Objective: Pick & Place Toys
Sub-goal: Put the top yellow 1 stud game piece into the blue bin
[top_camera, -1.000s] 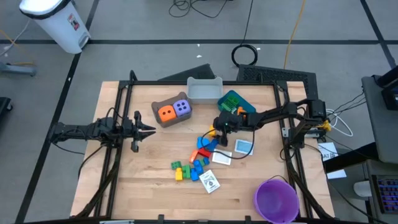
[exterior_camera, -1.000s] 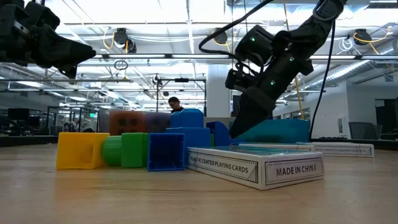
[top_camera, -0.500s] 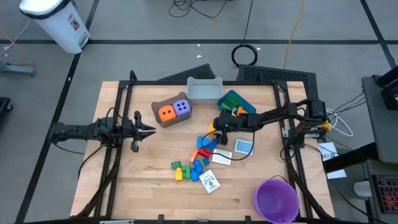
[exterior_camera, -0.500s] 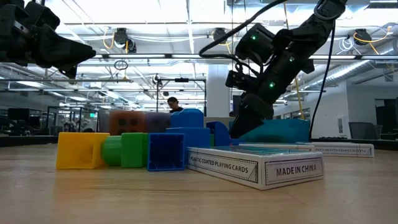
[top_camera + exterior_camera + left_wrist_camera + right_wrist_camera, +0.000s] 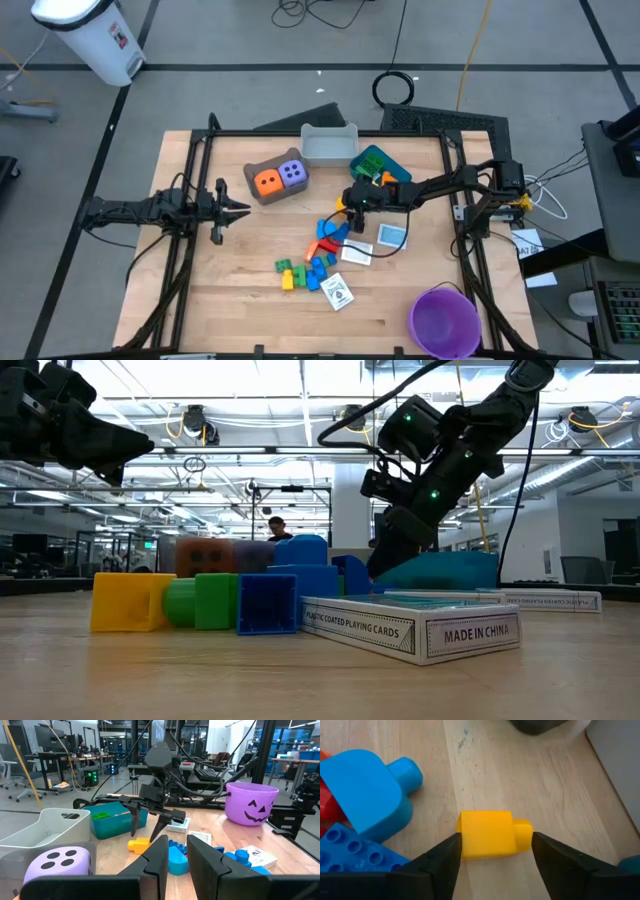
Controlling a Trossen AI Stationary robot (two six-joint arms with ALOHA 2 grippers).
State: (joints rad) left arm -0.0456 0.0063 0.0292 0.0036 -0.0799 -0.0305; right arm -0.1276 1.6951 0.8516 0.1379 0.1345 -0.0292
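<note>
Both arms are slim, dark and nearly black, built of jointed tubular links on black frame rails. The left arm's black two-finger gripper [image 5: 243, 209] ends in thin pointed prongs. The right arm's matte black gripper [image 5: 385, 565] hangs from a blocky wrist housing with small green indicator lights; black cables loop along it. Its finger pads [image 5: 441, 861] are smooth, flat and wedge-shaped.

Wooden counter [image 5: 230, 300] before me. Grey bin [image 5: 329, 145] at its far edge, teal bin [image 5: 381, 163] just beside it, brown bin [image 5: 262, 168] on the grey bin's other side. Purple pumpkin-face bowl [image 5: 443, 321] at the near right corner. White trash can [image 5: 88, 36] and coiled black cable [image 5: 394, 88] on the floor beyond.
</note>
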